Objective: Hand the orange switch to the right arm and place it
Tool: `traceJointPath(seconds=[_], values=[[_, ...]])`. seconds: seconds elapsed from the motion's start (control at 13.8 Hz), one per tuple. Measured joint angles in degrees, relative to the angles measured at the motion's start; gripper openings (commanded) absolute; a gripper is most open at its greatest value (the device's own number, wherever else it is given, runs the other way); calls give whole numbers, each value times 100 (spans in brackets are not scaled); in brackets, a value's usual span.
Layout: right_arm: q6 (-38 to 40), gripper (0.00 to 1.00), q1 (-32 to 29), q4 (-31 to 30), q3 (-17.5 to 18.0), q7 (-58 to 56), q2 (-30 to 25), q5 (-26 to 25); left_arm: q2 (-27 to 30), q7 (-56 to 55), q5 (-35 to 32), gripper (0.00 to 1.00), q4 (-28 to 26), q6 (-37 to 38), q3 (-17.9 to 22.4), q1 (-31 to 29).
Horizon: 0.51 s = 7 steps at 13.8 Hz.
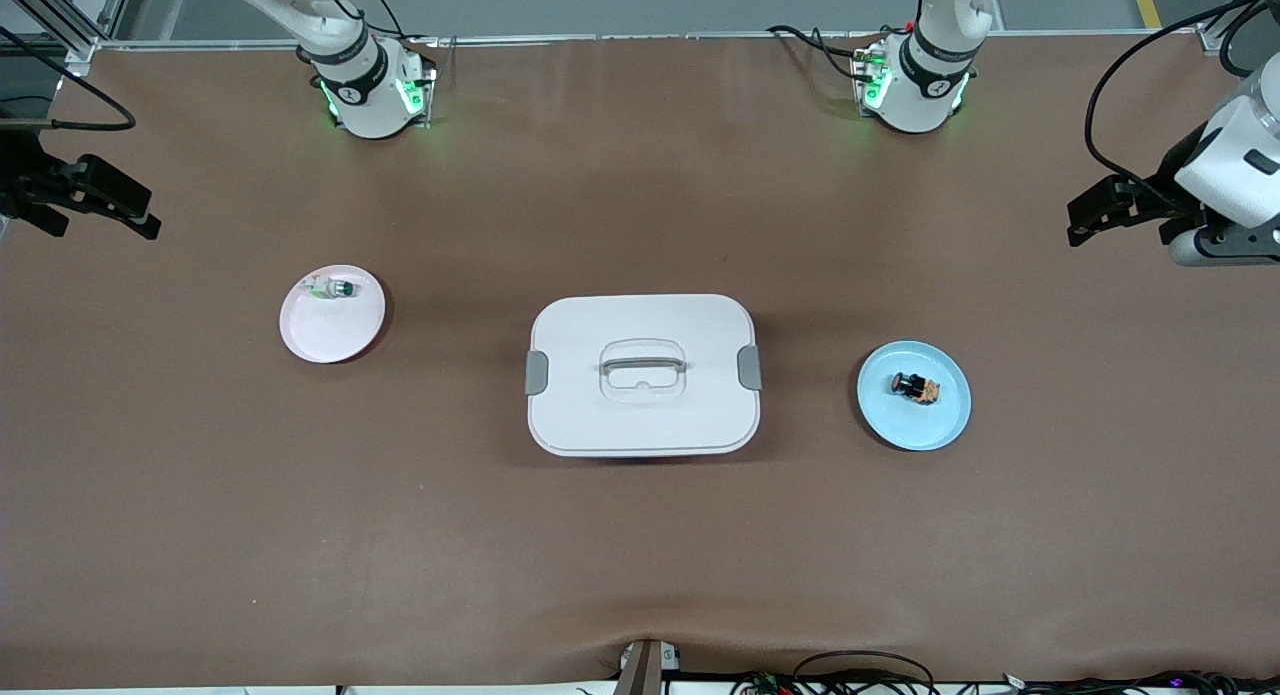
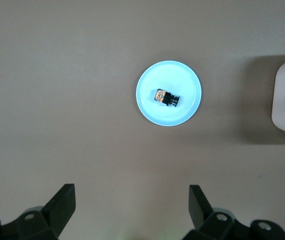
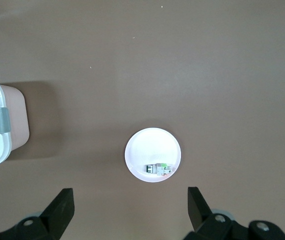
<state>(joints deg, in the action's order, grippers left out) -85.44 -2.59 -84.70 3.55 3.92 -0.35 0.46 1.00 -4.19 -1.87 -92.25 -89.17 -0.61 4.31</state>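
Observation:
The orange switch (image 1: 917, 386) lies on its side on a light blue plate (image 1: 945, 425), toward the left arm's end of the table. In the left wrist view the switch (image 2: 167, 97) rests on that plate (image 2: 185, 80). My left gripper (image 1: 1085, 215) hangs open and empty high over the table's end, apart from the plate; its open fingers frame bare table in its wrist view (image 2: 132, 207). My right gripper (image 1: 140, 210) hangs open and empty high over the right arm's end of the table and also shows in its wrist view (image 3: 130, 207).
A white lidded box (image 1: 640, 310) with a handle and grey clips stands mid-table between the plates. A green-capped switch (image 1: 330, 289) lies on a pinkish-white plate (image 1: 330, 340) toward the right arm's end. Cables run along the table's near edge.

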Motion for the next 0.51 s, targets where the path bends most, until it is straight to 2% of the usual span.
traceJointPath(seconds=[0.51], values=[[14, 100, -6, -2, -41, 0, 0, -25, -1, 15, 1, 100, 65, 0, 0, 1]])
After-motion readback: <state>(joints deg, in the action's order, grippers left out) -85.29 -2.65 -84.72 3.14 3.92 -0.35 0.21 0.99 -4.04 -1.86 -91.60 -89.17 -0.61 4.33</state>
